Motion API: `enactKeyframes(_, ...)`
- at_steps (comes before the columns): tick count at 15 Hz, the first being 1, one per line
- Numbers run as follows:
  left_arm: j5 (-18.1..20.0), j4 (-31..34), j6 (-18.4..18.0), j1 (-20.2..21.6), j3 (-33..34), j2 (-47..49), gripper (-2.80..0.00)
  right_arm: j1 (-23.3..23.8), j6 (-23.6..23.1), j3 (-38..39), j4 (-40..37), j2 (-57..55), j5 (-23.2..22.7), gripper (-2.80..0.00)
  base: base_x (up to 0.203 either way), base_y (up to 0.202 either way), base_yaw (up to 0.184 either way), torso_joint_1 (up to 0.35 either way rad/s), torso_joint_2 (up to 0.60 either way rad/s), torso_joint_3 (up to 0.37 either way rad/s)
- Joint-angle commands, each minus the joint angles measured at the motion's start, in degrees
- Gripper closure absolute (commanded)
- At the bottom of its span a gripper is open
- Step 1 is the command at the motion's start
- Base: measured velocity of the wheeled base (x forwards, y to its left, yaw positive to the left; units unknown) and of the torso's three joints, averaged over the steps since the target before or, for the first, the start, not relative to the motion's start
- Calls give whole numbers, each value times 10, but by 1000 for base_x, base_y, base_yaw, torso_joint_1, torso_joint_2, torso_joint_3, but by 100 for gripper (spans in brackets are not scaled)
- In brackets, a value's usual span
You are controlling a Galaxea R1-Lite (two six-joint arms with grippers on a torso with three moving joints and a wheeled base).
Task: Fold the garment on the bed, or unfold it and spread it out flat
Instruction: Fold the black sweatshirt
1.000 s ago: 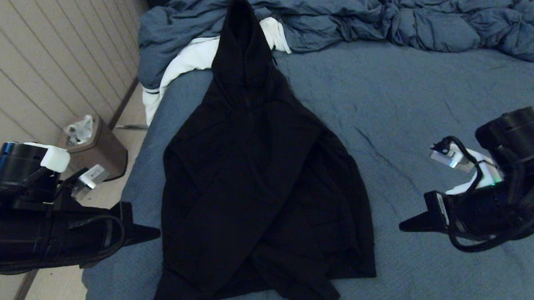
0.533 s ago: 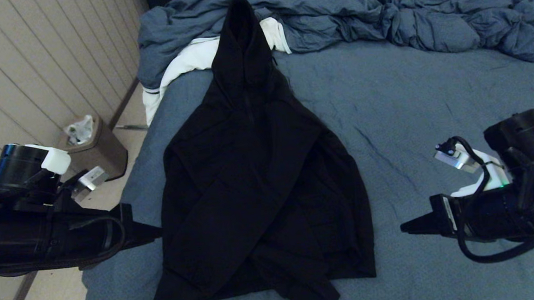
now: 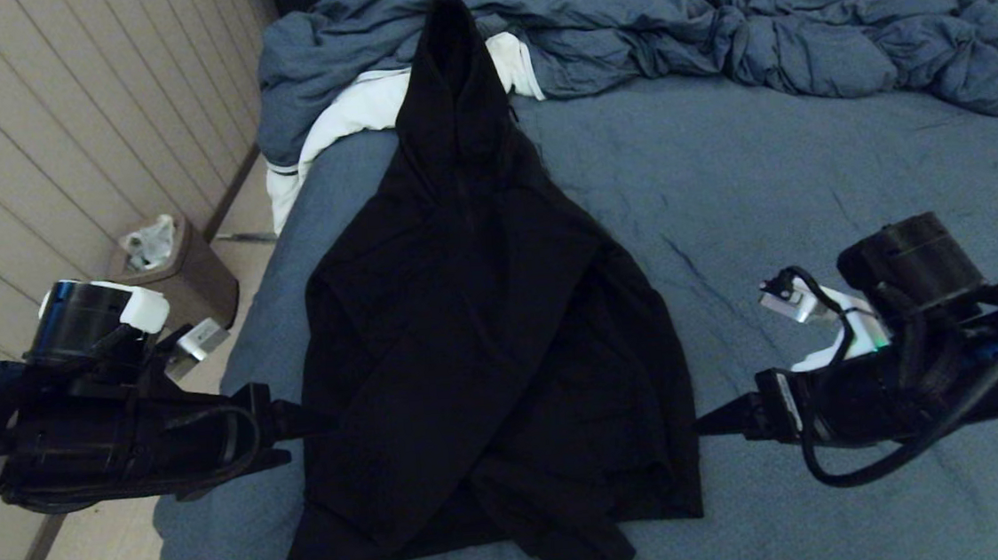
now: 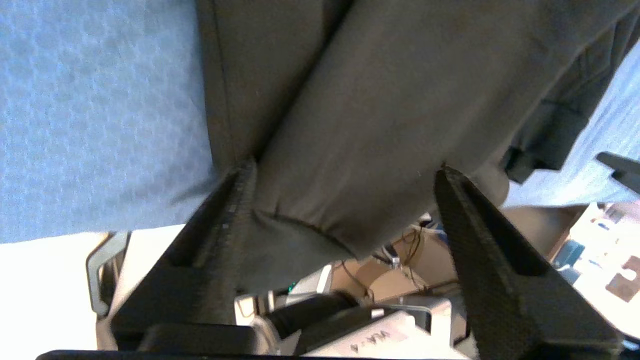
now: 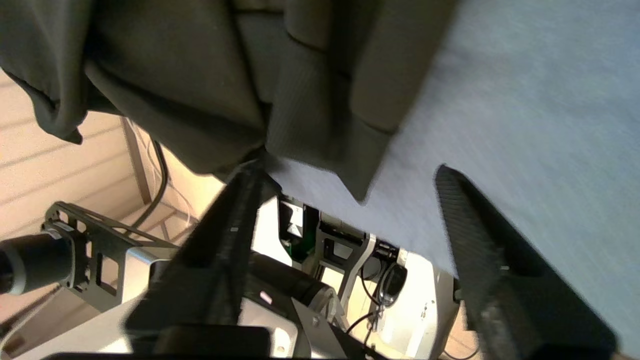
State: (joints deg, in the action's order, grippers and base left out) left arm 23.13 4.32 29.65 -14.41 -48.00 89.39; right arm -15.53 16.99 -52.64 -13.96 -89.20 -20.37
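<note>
Two grippers flank the near half of the hoodie (image 3: 477, 335), one at each side, both pointing inward toward it. The left gripper (image 3: 319, 421) sits at the hoodie's left edge, its tip right at the black cloth; in the left wrist view its fingers (image 4: 225, 220) stand apart with a fold of the fabric lying between them, and whether they press on it I cannot tell. The right gripper (image 3: 711, 423) sits at the hoodie's right edge, just above the lower corner of the hem. In the right wrist view its fingers (image 5: 235, 210) are also spread, one tip close to the ribbed hem and the other over bare sheet.

Nearest the robot, the hoodie's two sleeves lie folded across the body, and their cuffs reach down past the hem toward the near edge of the bed (image 3: 813, 202). The hoodie lies on the left part of the blue-grey sheet, its body spread wide and narrowing upward to the pointed hood, which points to the far end of the bed.

Beyond the hood's sides a white cloth (image 3: 344, 119) with a dark stripe lies at the bed's left edge, partly under the hood. Behind that, a rumpled blue-grey comforter (image 3: 710, 23) is heaped across the far end of the bed.

To the left of the bed, on the floor by the panelled wall, stands a small brown bin (image 3: 182, 274) with crumpled pale material in it.
</note>
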Motion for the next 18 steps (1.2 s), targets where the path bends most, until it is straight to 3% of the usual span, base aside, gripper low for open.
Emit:
enactKeyframes(1,1,-20,5,-1,14,8,-280,-18,1,-5,7,-41,-2,-280,0,0,0,0,0,0)
enactKeyframes(5,2,-41,10,-13,26,14,-280,-49,3,-24,29,-107,6,-280,0,0,0,0,0,0)
enactKeyframes(18,2,-87,29,-21,46,31,-280,-51,3,-43,84,-185,46,-280,0,0,0,0,0,0)
